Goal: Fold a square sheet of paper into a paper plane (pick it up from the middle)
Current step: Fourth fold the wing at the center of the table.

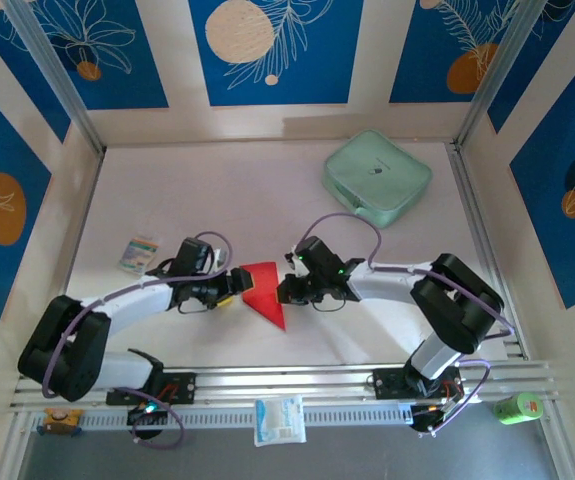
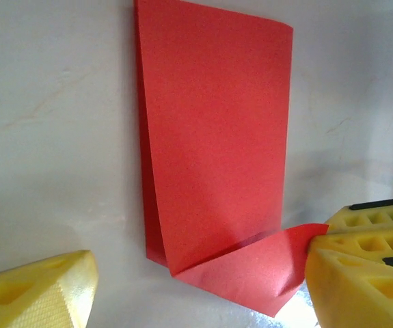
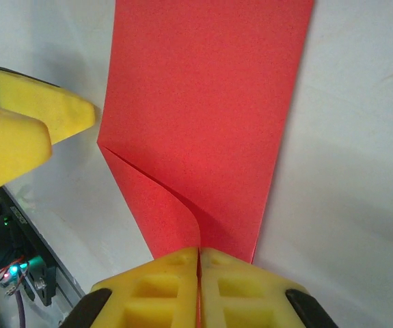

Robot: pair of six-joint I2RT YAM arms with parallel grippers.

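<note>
1. Paper (image 1: 264, 288): lies at the front middle of the table (image 1: 167, 190), between the two grippers. From above, reads as a narrow red wedge with its tip toward the arm bases.
2. In the left wrist view: doubled over, with two layers parting along the left edge and the lower corner turned aside as a flap. Impossible to tell whether flat on the table or partly raised.
3. Right gripper (image 3: 198, 263): clamped tight on the paper's nearest edge, pads pressed together with the sheet between them. Pinched strip itself hidden inside the pads.
4. In the right wrist view: paper cut off at the top of the frame. Slanting crease from the left edge down toward the pads, its lower end lost behind them.
5. Left gripper (image 2: 199, 290): fingers (image 2: 35, 294) spread wide and holding nothing, set on either side of the flap. Both cropped by the frame's lower edge. Contact between the right-hand finger and the flap hard to judge.
6. Case (image 1: 377, 178): mint green, at the far right of the table, well apart from the paper.
7. Packet (image 1: 138, 253): small and multicoloured, on the left near the left arm. Print too small to read.
</note>
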